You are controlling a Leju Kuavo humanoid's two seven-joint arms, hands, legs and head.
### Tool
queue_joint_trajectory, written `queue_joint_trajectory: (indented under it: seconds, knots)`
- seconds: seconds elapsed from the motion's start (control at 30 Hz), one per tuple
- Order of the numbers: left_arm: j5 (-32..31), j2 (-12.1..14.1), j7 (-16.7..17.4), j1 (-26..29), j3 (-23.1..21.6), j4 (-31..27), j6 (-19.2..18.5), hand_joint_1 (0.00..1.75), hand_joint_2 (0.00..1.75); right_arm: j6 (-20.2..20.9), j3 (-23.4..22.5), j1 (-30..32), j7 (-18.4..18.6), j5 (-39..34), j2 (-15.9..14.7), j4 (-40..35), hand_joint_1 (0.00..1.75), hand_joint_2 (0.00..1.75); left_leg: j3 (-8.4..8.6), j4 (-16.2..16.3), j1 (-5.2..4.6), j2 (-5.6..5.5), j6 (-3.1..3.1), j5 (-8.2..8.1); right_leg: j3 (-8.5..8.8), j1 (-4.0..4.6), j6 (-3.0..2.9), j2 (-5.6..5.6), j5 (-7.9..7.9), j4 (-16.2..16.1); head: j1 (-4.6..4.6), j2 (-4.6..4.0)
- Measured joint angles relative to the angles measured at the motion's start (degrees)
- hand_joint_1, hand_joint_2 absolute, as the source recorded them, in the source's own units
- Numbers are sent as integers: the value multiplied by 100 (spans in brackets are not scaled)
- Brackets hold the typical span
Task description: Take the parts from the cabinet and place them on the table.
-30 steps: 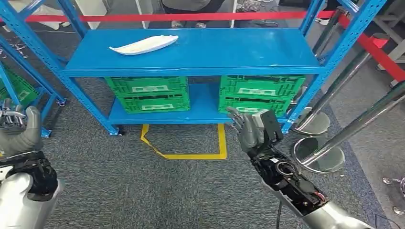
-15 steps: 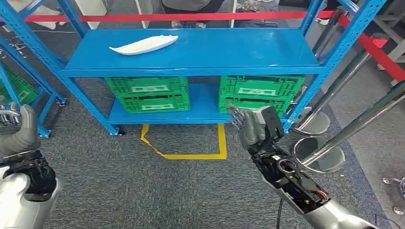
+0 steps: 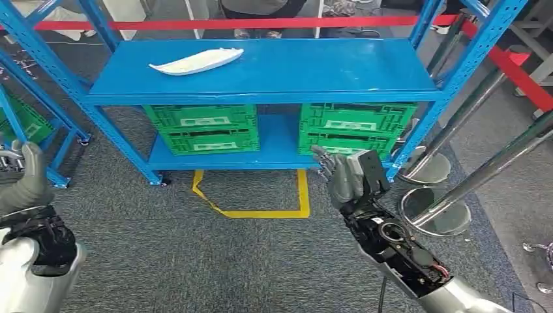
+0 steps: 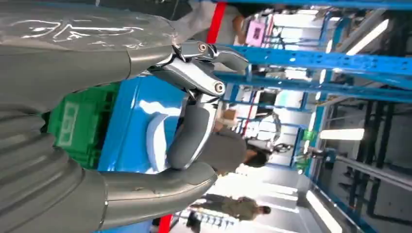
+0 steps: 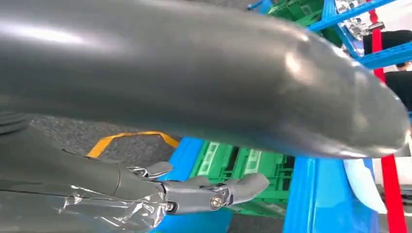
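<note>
**A:** ok so where's the part sitting right now?

**B:** The white part (image 3: 197, 61) is a long, thin curved piece lying flat on the top shelf (image 3: 313, 68) of the blue cabinet (image 3: 98, 104), over at the far left of that shelf. Nothing is touching it. You can also catch it in the left wrist view, as a pale shape on the blue surface past the fingers.

**A:** and the hands?

**B:** Both are well short of the cabinet, low and on the near side. The left hand (image 3: 25, 179) is at the far left edge of the scene, raised, holding nothing. Fingers look a bit curled toward the thumb in the wrist view but there's a gap between them, so I'd call it released. The right hand (image 3: 345, 173) is up in front of the lower shelf on the right, fingers spread and pointing toward the cabinet, also holding nothing.

**A:** anything else around?

**B:** Green crates (image 3: 202, 128) stacked on the lower shelf at left, and another stack of green bins (image 3: 355, 127) at right. Yellow floor tape (image 3: 254, 202) marks a box on the grey carpet just in front of the cabinet. Chrome barrier posts (image 3: 430, 169) with round bases stand at the right, and a red barrier belt (image 3: 195, 24) runs behind the cabinet. A person (image 3: 261, 8) is sitting past it, at the far side.
</note>
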Motion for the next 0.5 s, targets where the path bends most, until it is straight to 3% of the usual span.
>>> queue_joint_trajectory:
  seconds: [0.13,0.37,0.47,0.5]
  knots:
    - [428,-13,291,0,-4,55,-656,0,175,44,37,-83,26,70,2,2,0,0,0,0,0,0,0,0,0,0,0,1,0,0,0,0]
    - [559,-46,380,-2,-9,168,-837,0,175,55,98,-157,35,116,4,2,0,0,-1,0,0,0,0,0,0,0,0,0,0,0,0,0]
    - [761,-59,415,-18,-9,256,-1102,0,175,90,109,-186,35,127,7,11,0,0,-1,-1,0,0,0,-1,0,0,0,0,0,0,4,0]
    - [850,-74,422,-34,-9,334,-1232,0,0,103,114,-212,29,140,11,24,0,0,-1,-1,0,0,0,-1,0,0,0,0,0,0,2,0]
